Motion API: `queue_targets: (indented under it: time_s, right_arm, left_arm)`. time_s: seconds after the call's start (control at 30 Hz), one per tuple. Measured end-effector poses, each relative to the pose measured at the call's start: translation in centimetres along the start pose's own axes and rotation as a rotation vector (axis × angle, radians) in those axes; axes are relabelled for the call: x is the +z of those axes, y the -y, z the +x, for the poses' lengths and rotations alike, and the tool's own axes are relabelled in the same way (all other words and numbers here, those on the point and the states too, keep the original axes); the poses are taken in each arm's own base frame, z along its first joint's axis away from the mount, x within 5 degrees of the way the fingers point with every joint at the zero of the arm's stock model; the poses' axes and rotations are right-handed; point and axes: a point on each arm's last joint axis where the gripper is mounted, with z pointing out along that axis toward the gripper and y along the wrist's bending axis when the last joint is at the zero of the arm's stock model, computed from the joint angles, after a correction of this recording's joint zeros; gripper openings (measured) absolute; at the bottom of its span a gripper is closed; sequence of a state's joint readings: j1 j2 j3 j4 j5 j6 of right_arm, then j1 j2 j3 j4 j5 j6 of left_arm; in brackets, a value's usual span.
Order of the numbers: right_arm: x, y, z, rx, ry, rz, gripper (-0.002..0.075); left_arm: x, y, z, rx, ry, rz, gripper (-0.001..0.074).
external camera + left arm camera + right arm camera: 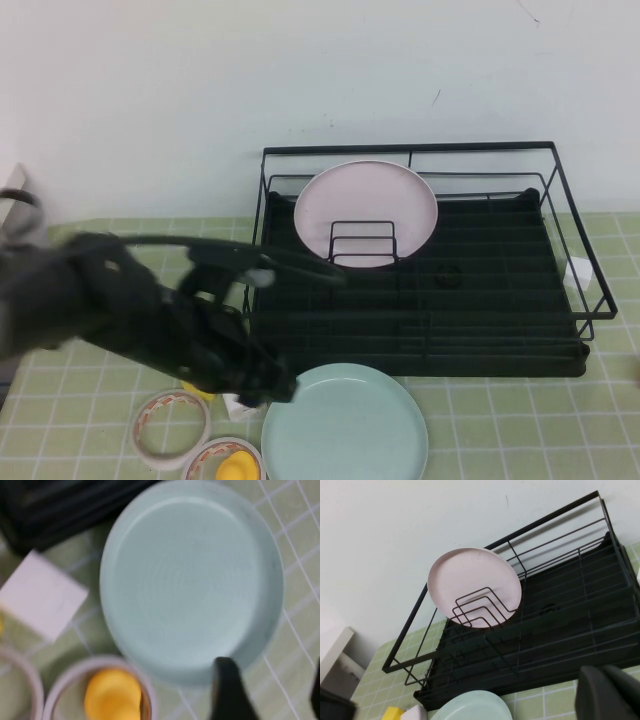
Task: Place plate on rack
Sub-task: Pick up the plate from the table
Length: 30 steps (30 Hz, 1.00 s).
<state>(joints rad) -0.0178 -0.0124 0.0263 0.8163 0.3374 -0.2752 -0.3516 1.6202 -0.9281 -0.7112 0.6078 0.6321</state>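
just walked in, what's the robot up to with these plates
The left gripper is well above the table at the near-left edge of the green plate, fingers open, not holding it yet. The plate lies flat in front of the rack, where a pink plate already stands upright. The right gripper waits off to the right.

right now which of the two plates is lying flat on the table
The mint-green plate, flat on the table by the left claw; the pink plate stands upright in the rack. The right claw is off-table.
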Motion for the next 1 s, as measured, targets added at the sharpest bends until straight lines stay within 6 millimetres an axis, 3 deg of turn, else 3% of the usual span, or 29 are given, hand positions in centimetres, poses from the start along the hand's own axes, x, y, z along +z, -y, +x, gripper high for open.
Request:
queue_targets:
  time_s: [0.13,0.4,1.0]
  right_arm:
    - [0.0,0.0,0.1,0.000,-0.006,-0.002,-0.0002]
    - [0.0,-0.1,0.2,0.000,-0.026,-0.007,-0.0002]
    - [0.0,-0.1,0.3,0.002,-0.029,-0.009,-0.0002]
  left_arm:
    - [3.4,-0.4,0.0,-0.049,-0.014,-0.037,0.0395]
    - [9.2,-2.8,2.3,-0.160,-0.171,-0.069,0.0410]
    - [11.4,-4.7,2.6,-0.163,-0.114,-0.174,0.0410]
